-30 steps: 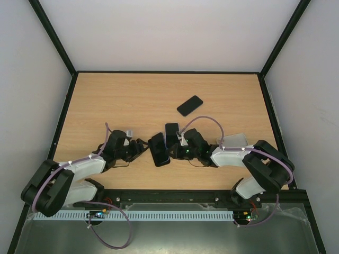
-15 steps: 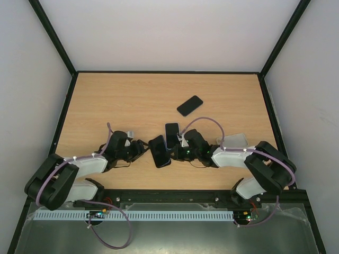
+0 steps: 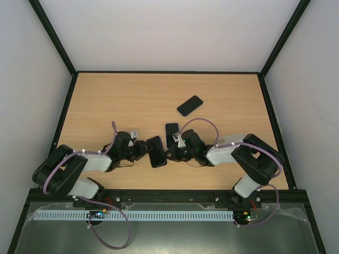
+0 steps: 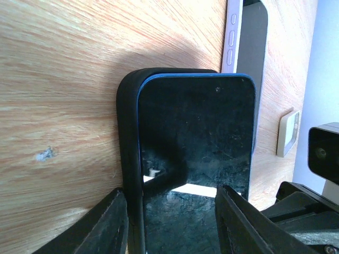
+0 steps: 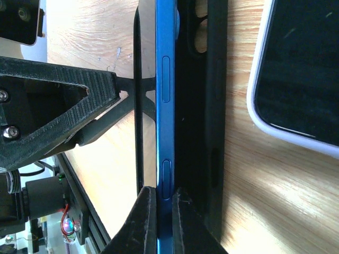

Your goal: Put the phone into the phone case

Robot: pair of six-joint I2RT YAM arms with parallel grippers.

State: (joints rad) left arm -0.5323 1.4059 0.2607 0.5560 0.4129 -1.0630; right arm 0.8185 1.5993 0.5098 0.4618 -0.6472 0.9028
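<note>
The phone (image 4: 196,137) is blue-edged with a dark screen. It sits partly inside the black phone case (image 4: 127,132), whose wall shows along its left side. My left gripper (image 4: 170,190) straddles them with jaws apart: one finger lies against the case's outer wall and the other hangs over the screen's right part. In the right wrist view my right gripper (image 5: 164,191) is shut on the phone's blue edge (image 5: 164,79), with the case (image 5: 201,106) just beside it. From above, both grippers meet at the phone (image 3: 157,151) near the table's front centre.
A second phone with a pale rim (image 3: 171,135) lies screen-up right behind the held one, close to my right gripper. Another black phone (image 3: 189,105) lies further back. A small white block (image 3: 133,134) sits by my left wrist, and the table's front rail (image 3: 169,197) is close behind both arms.
My left gripper has slid right up to the phone and case, and its jaws have narrowed. The phone has shifted slightly left. My right gripper keeps its pinch.
</note>
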